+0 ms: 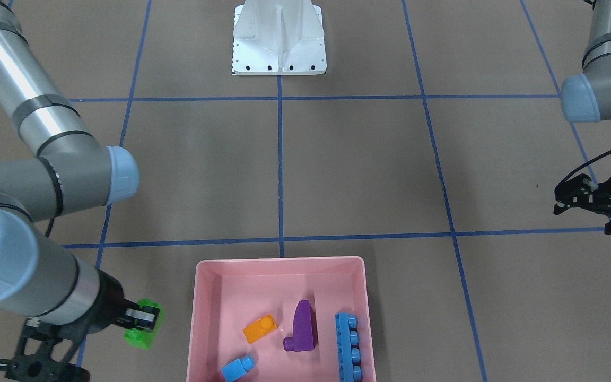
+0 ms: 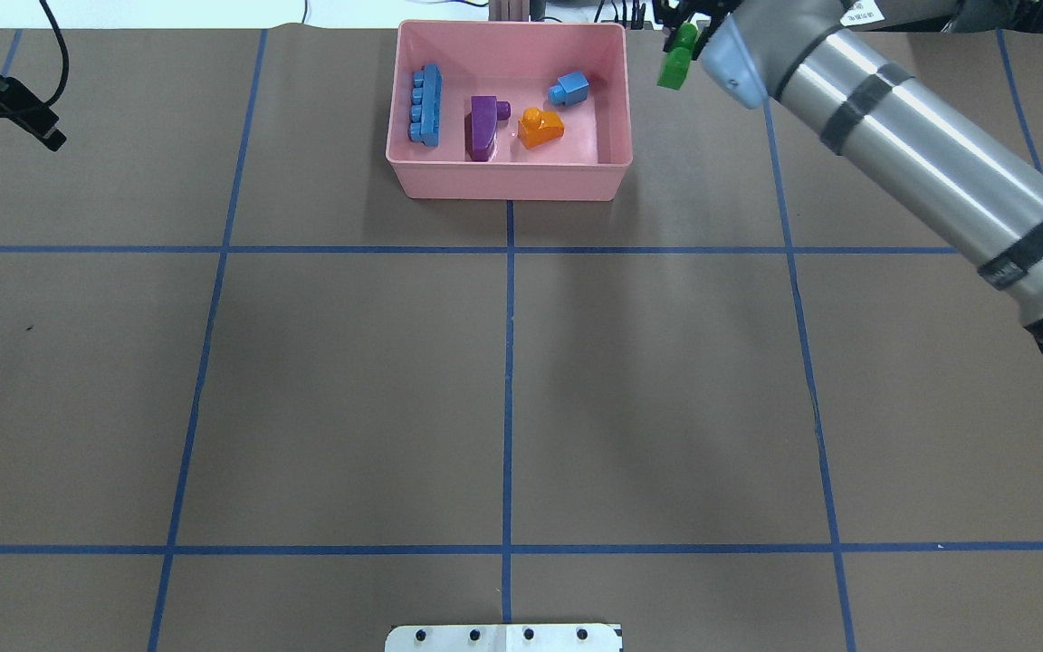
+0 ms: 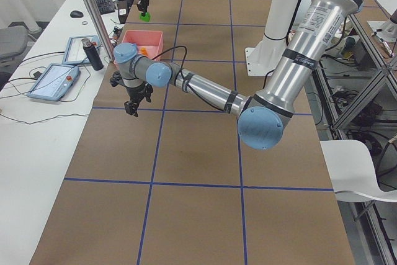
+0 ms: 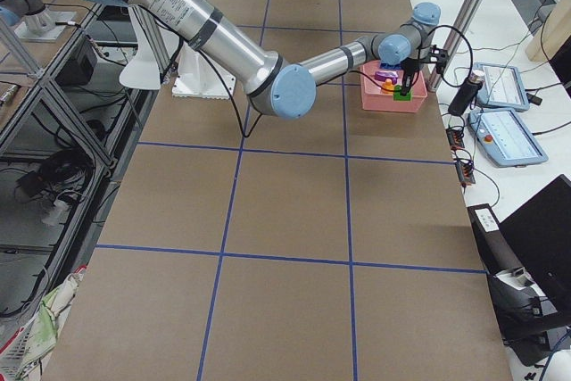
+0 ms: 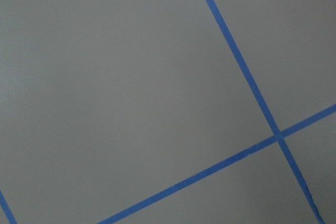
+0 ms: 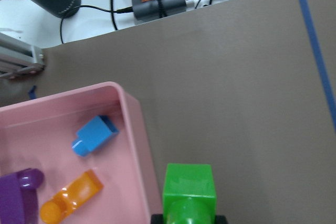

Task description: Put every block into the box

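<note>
Green one-stud block (image 1: 140, 336) is the one to watch! It hangs outside the box (image 1: 279, 260), just beside the side wall on the robot's right, with the right tool (image 1: 145, 316) clamped on it, fingers pinching its sides. Resting on the table (image 2: 349, 380) or lifted clear? Lifted clear.

Now into the box. The orange one-stud (image 1: 259, 328) and the purple sloped block (image 1: 303, 333) lie close together in the middle. The small blue one-stud (image 1: 237, 367) is toward the far corner on the robot's right. The long blue four-stud (image 1: 347, 346) lies along the wall on the robot's left.

By my count that's four of five home, and the green one is all that remains. It looks like a short carry over the rim and a release.

The left tool (image 2: 25, 116) hangs well apart from all this, over bare table, no block near it. Its fingers are apart.

As for writing, there's small lettering on the right arm (image 2: 902, 136), too small to read. Nothing legible on the blocks or the box.
</note>
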You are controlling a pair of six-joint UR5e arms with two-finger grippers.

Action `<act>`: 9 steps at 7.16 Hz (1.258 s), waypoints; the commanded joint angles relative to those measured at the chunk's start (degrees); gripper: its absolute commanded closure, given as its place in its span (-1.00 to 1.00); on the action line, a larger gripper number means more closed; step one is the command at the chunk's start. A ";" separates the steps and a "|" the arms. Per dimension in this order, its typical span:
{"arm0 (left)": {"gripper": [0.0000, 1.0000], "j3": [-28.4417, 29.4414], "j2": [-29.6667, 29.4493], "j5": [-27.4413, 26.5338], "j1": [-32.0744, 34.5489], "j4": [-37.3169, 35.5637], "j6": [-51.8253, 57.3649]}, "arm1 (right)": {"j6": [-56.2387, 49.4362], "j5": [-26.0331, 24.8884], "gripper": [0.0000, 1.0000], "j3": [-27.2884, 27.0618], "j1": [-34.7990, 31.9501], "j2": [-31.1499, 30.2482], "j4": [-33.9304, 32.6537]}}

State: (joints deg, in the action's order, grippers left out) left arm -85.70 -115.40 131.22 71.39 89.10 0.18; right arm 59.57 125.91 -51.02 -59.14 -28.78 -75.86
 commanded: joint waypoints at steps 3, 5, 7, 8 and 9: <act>-1.00 1.24 -0.35 0.00 -0.20 1.16 -1.66 | 8.26 -9.25 -0.95 11.18 7.36 7.24 7.81; -1.00 1.15 0.52 -0.09 -0.11 0.99 -4.13 | 7.93 -9.28 -0.98 11.20 7.11 7.16 7.66; -1.00 0.81 4.99 -0.44 0.15 1.16 -3.97 | 4.08 -7.01 -0.98 9.98 4.84 6.63 7.22; -1.00 0.11 4.84 -0.88 1.81 0.73 -4.92 | 1.62 -4.04 -0.99 9.36 2.48 5.41 7.04; -1.00 -0.16 5.62 -0.88 4.52 0.37 -5.10 | -2.58 -2.96 -0.99 5.53 1.23 0.70 7.04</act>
State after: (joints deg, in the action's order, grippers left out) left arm -85.40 -110.67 130.52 73.27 89.87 -4.49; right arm 61.32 120.93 -42.23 -56.01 -24.04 -68.72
